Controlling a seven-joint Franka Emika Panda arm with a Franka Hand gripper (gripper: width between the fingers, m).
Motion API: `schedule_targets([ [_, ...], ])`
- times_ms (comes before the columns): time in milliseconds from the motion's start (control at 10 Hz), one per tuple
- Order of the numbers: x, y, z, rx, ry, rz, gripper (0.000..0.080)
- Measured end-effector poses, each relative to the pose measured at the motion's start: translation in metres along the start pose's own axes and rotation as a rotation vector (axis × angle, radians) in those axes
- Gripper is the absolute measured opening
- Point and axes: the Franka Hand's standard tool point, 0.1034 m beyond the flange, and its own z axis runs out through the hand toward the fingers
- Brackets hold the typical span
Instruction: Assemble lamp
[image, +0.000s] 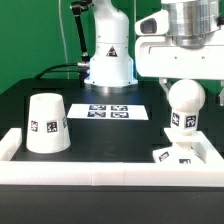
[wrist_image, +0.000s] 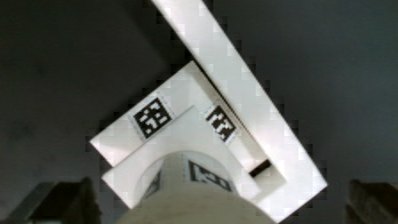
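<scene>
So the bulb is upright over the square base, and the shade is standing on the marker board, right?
Not quite. The bulb is upright over the base, but the shade stands on the bare table, off the marker board, as the exterior view shows.

1. A black table (image: 110, 140) spreads across the scene, matte and dark.
2. A white rail (image: 100, 182) frames it along the near edge and up both sides.
3. The marker board (image: 108, 111) lies flat towards the table's far side, showing a row of square tags.
4. A green wall (image: 30, 40) stands behind.
5. A dark cable (image: 71, 40) hangs before that wall, on the exterior view's left.
</scene>
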Motion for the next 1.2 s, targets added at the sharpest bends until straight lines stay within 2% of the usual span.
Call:
schedule_targets([
  [400, 0.004, 0.008, -0.001, -0.037, 0.018, -0.499, 0.0698],
  [1000, 0.007, 0.011, 0.000, -0.054, 0.010, -0.963, 0.0698],
  [1200, 0.011, 0.010, 0.000, -0.084, 0.032, -1.250, 0.0698],
])
